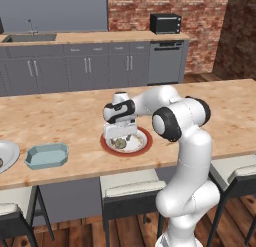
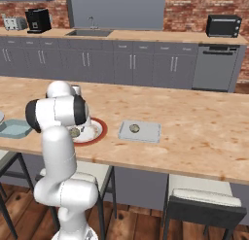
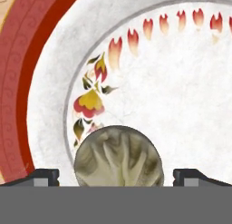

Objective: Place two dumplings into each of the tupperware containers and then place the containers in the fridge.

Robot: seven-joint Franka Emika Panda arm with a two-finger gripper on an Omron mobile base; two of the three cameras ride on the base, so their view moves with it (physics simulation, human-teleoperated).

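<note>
Dumplings are the business at hand, and one small round tan-brown mottled dumpling (image 3: 118, 156) is seen on the red-rimmed round white plate (image 3: 41, 82) with a painted flower border, directly between the two dark finger tips of the two-finger gripper (image 3: 116, 175). The jaws are spread wide, one tip on each side of the dumpling and each apart from it, so nothing is gripped yet. A second dumpling (image 2: 134, 128) is seen lying in the pale grey-white squarish tupperware container (image 2: 151, 133), to the right of the plate on the wooden counter (image 2: 204, 127). The light blue oblong tupperware container (image 1: 46, 155) is set to the left of the plate, and no contents can be made out in it.

The step in hand is judged to be the grasp of the dumpling on the plate. To do it well, the fingers should be kept centred on the lump, lowered until the tips are beside its widest part but short of the plate, and closed gently, since a small rounded thing may be squeezed out sideways or pushed along the glazed surface. It should then be lifted straight up before being carried to a container.

The white arm (image 1: 187, 141) is folded forward from its base, the elbow raised and the forearm reaching left, with the hand pointed straight down over the plate.
</note>
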